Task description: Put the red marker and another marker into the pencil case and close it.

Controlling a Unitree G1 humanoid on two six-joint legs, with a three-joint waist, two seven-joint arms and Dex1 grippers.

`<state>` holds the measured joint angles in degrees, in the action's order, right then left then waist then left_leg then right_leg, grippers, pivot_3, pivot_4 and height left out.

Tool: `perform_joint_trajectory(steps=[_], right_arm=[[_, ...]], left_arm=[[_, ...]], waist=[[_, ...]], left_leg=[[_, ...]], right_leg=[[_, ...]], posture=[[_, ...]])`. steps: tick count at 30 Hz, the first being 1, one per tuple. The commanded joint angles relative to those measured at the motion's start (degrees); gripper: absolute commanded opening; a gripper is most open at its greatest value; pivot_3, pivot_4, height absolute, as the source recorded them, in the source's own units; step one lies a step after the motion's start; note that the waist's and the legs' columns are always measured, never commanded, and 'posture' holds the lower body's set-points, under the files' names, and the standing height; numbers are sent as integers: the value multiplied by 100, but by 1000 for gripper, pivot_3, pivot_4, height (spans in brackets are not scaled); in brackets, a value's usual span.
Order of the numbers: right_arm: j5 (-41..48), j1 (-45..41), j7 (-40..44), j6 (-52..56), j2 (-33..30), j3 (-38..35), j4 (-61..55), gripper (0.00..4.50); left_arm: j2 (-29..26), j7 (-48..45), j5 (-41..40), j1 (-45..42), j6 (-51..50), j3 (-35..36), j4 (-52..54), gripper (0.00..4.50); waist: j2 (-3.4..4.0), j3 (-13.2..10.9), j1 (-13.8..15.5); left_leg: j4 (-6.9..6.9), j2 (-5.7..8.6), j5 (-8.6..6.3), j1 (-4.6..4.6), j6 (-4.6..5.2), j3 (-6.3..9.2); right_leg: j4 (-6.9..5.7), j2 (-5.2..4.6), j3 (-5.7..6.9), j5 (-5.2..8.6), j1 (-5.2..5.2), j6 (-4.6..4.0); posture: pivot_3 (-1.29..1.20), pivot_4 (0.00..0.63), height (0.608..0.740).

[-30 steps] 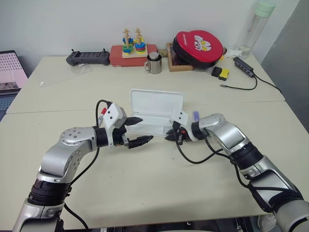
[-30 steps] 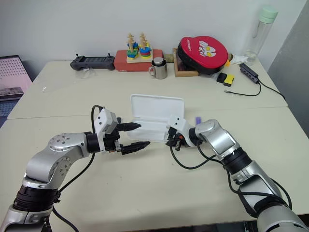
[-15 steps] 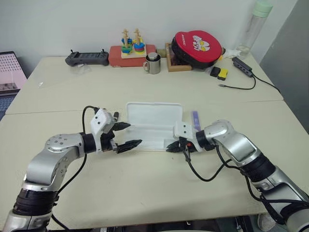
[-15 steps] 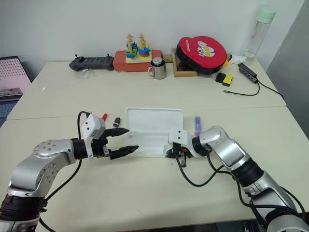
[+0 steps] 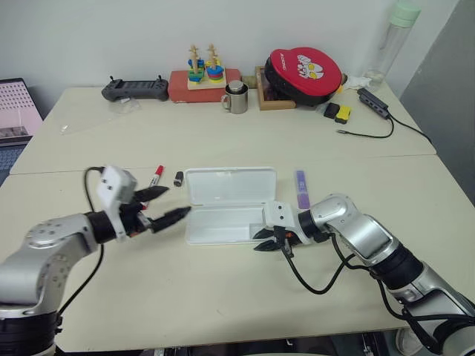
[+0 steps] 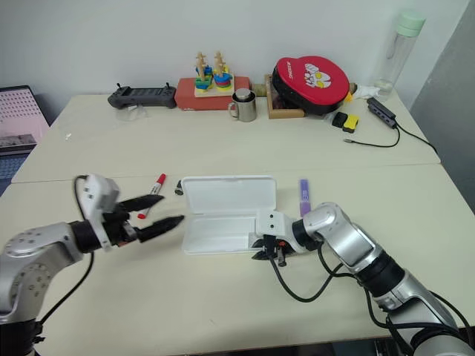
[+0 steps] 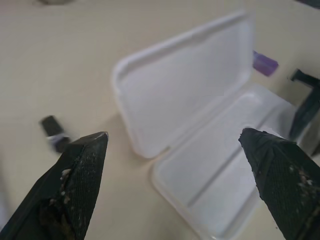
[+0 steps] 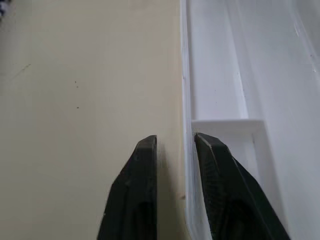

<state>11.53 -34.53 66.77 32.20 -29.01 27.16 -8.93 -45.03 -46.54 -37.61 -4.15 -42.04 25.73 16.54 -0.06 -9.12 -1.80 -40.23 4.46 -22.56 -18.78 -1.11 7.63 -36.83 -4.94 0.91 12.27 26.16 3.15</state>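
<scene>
The white pencil case [image 5: 227, 183] lies open in the middle of the table, its lid flat behind the empty tray [image 7: 220, 165]. The red marker [image 5: 155, 176] lies on the table to the case's left, and the purple marker [image 5: 301, 189] to its right. My left gripper [image 5: 159, 206] hovers open just left of the case, pointing at it, with nothing between its fingers. At the tray's front right corner my right gripper [image 5: 265, 239] is open by a narrow gap, and the tray's front wall [image 8: 186, 165] runs up between its fingers.
A small black cap-like piece [image 5: 178, 178] lies between the red marker and the case. Along the far edge stand a controller [image 5: 134, 89], a stacking toy on a red tray [image 5: 204, 78], a metal mug [image 5: 237, 97], a red pouch [image 5: 305, 70] and a bottle [image 5: 392, 41].
The open case has slid toward the front and a little left. My left gripper has pulled away to the left, uncovering the red marker. The right gripper's fingers have parted at the tray's corner.
</scene>
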Motion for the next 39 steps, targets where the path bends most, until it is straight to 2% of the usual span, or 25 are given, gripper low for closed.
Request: perform_joint_trajectory(steps=[1,2,6,10,13,17,18,20,25,32,34,38,39], right_arm=[[787,-297,-134,305,325,-804,-416,2442],[864,-348,-207,364,398,-896,-409,2569],[1092,-851,-919,765,927,-1390,-243,3580],[1081,-1079,-1317,896,1139,-1468,-278,4471],[1252,-1220,-1495,977,1306,-1557,-416,4471],[1376,-1335,-1646,1079,1411,-1617,-527,4471],[1386,-1349,-1672,1077,1412,-1615,-545,4500],[1400,-1350,-1688,1067,1381,-1602,-576,4500],[1412,-1322,-1668,1052,1264,-1548,-600,4500],[1432,-1328,-1657,1002,1184,-1544,-519,4500],[1441,-1337,-1645,987,1163,-1549,-494,4500],[1453,-1349,-1637,939,1124,-1562,-437,4500],[1451,-1342,-1633,922,1105,-1568,-429,4500]], left_arm=[[-21,549,209,-72,-33,382,-589,4500],[-18,654,296,-108,-14,328,-681,4500],[74,1174,858,-424,29,-279,-1197,4500],[198,1292,1118,-694,-68,-783,-1547,4500],[328,1382,1380,-983,-60,-1193,-1992,4500],[427,1540,1581,-1387,-77,-1345,-2505,4500],[443,1582,1616,-1465,-100,-1366,-2578,4216],[474,1634,1654,-1541,-112,-1372,-2651,4031],[508,1617,1688,-1514,-90,-1358,-2639,2930],[588,1770,1718,-1450,-83,-1219,-2647,1699],[630,1846,1729,-1458,-54,-1165,-2664,1190],[744,1963,1817,-1462,31,-1182,-2633,493],[775,2014,1864,-1468,111,-1185,-2629,470]], waist=[[0,0,2],[-1,1,1],[-6,4,18],[-21,13,14],[-23,14,-10],[-23,14,-13],[-23,15,-16],[-24,16,-11],[-24,16,-10],[-24,16,-9],[-24,16,-8],[-24,17,-3],[-24,17,1]], left_leg=[[0,0,0,1,0,1],[0,0,0,1,0,1],[-3,4,0,1,0,6],[-6,8,0,0,0,9],[-5,8,0,0,0,6],[-12,7,1,0,-1,7],[-16,7,1,1,-1,6],[-26,7,1,0,-1,8],[-32,9,1,-1,-1,7],[-33,8,0,-1,-1,8],[-33,9,0,-2,-1,8],[-34,9,0,-2,-1,8],[-35,9,0,-2,-1,8]], right_leg=[[0,1,1,0,0,0],[0,1,2,0,-1,0],[-4,1,2,0,-2,0],[-7,-1,4,0,-2,0],[-7,-1,3,0,1,0],[-15,0,6,-1,1,-1],[-17,0,4,-1,1,-1],[-21,0,4,-1,-1,-1],[-24,-1,3,-1,-2,-1],[-24,-1,2,-1,-2,-1],[-24,-2,2,-1,-2,-1],[-25,-2,2,-1,-2,-1],[-25,-2,2,-1,-2,-1]], posture=[[0,150,740],[0,150,740],[0,150,740],[0,150,740],[0,150,740],[0,150,740],[0,150,740],[0,150,740],[0,150,740],[0,150,740],[0,150,740],[0,150,740],[0,150,740]])
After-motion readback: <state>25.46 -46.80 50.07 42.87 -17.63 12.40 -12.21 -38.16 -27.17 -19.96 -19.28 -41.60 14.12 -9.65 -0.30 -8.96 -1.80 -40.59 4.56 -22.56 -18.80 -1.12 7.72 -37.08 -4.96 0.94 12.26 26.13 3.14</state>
